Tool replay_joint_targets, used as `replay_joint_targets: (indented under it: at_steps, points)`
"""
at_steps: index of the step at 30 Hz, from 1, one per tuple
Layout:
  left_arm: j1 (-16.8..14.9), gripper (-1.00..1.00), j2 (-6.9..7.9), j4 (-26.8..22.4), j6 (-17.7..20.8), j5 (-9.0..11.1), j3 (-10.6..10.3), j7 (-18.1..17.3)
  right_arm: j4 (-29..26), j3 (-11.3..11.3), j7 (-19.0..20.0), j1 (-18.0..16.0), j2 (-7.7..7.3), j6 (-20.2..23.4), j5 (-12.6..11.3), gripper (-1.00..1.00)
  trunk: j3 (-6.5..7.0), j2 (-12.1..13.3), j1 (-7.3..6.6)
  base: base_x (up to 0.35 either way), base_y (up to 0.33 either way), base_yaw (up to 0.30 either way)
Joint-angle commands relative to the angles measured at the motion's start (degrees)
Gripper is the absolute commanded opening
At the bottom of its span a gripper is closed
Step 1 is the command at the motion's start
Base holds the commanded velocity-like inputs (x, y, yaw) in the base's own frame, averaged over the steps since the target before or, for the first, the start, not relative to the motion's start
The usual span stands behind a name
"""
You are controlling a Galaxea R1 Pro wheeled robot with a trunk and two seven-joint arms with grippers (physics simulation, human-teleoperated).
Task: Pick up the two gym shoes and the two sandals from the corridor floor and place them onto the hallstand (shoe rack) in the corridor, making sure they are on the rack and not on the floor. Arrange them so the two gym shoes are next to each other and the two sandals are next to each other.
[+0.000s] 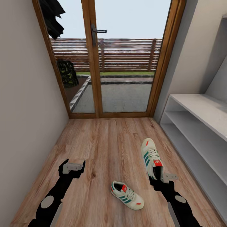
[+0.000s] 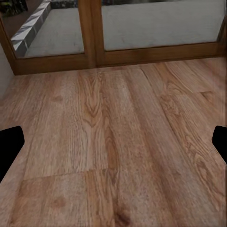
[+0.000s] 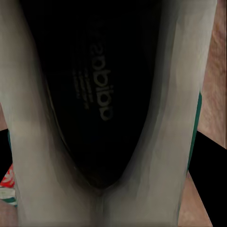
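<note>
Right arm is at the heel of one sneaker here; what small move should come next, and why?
Probably carry the gym shoe held in the right gripper towards the hallstand. The right wrist view looks straight into the shoe's dark opening, so the jaws seem to grip the heel. The hallstand stands just right of it; the other gym shoe lies on the floor.

I am in a home entry corridor. Wood-plank floor (image 1: 104,142), glazed patio door (image 1: 107,60), white shoe rack (image 1: 201,126) beside it.
</note>
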Motion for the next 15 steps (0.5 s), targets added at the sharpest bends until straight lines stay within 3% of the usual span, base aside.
replay_joint_targets:
  at_steps: [1, 11, 15]
  points:
    - [-0.01, 1.00, 0.04, -0.09, 0.30, -0.10, -0.07, -0.01, -0.09, -0.08, 0.01, -0.03, 0.00, 0.33, 0.00, -1.00, -0.05, -0.02, 0.01, 0.184, 0.145, -0.177]
    - [-0.01, 1.00, 0.07, -0.07, 0.30, -0.10, -0.08, -0.01, -0.09, -0.29, 0.01, -0.03, 0.08, 0.36, 0.00, -1.00, -0.05, -0.02, 0.01, 0.188, 0.149, -0.018]
    - [-0.01, 1.00, 0.09, -0.09, 0.30, -0.10, -0.05, -0.01, -0.09, -0.29, 0.01, -0.03, 0.07, 0.40, 0.00, -1.00, -0.05, -0.02, 0.01, 0.151, 0.106, -0.212]
